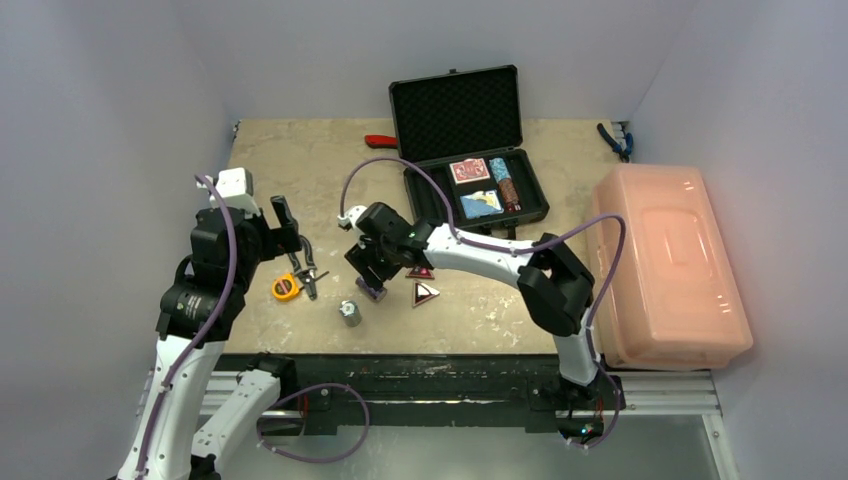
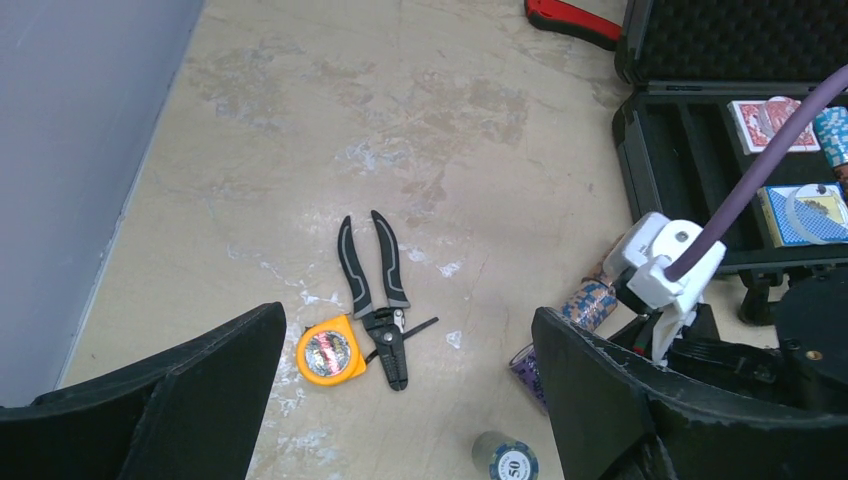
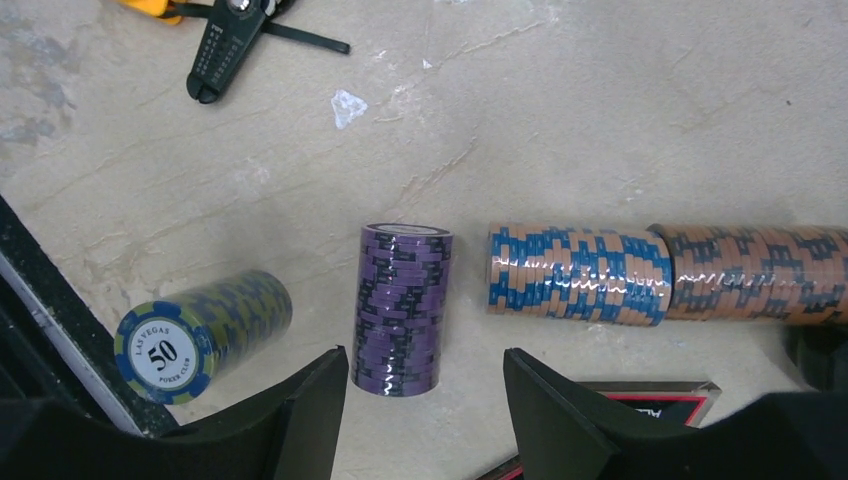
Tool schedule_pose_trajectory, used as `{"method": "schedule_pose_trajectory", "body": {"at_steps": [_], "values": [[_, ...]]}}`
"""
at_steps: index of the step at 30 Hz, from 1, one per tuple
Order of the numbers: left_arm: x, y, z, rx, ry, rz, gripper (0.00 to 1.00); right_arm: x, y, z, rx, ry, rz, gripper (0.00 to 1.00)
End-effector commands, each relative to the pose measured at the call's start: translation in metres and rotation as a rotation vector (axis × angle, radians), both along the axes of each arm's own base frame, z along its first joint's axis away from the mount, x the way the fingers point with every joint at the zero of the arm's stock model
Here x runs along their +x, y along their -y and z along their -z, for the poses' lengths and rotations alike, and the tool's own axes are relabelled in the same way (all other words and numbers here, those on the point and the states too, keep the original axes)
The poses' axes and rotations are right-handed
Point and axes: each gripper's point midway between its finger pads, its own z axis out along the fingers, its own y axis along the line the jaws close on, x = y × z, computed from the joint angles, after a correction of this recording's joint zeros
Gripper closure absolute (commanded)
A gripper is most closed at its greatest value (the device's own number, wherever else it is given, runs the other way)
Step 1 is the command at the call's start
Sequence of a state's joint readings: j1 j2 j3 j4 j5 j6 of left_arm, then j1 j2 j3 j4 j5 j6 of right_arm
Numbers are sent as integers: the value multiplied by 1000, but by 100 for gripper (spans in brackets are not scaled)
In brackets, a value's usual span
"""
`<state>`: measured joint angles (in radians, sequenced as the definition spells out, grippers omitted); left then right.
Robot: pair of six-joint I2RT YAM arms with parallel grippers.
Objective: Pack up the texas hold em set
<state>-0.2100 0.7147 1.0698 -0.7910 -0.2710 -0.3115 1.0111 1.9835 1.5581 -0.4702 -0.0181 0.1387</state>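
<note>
While the right pincer [image 3: 425,360] stands part open astride the purple stack [image 3: 400,290], it grips nothing yet: one finger [image 3: 310,410] is just beside the chips, the other [image 3: 570,420] clearly apart. The purple stack is on its side. Left pincer [image 1: 292,238] is wide open and empty, and hangs over the counter [image 1: 300,160] near the tape measure [image 1: 286,287] and pliers [image 1: 308,275].

Briefcase [image 1: 455,110] is open at the far side of the counter, lid up. Red deck [image 1: 469,170] and blue deck [image 1: 480,203] are in their compartments, with some chips [image 1: 507,185] in the slot just beside them. Loose on the counter are the purple stack, the 50 stack [image 3: 200,335] near it, and a blue-tan stack [image 3: 578,273] lying end to end against a brown-orange stack [image 3: 760,272]. Two triangular markers [image 1: 426,292] lie near the right pincer.

Risks, my read:
- The grip is off-centre, so the near finger would shove the purple stack sideways before the far one lands. It could roll.
- Chips are wrapped in clear film, so a squeeze is unlikely to splay or burst the column, even on the lift.
- The far finger sits near the blue-tan stack and could nudge it, setting that lying pair rolling.
- The cable [image 2: 768,165] hangs across the case front. Carrying a stack there might snag it or sweep the decks.
</note>
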Motion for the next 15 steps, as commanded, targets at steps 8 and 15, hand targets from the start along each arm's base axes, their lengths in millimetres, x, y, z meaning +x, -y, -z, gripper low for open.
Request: {"method": "schedule_pose_trajectory", "body": {"at_steps": [8, 15], "values": [[1, -3, -15, 2, 53, -13, 7, -3, -17, 8, -24, 10, -59, 45], [2, -3, -15, 3, 52, -13, 7, -5, -21, 20, -41, 7, -66, 48]]}}
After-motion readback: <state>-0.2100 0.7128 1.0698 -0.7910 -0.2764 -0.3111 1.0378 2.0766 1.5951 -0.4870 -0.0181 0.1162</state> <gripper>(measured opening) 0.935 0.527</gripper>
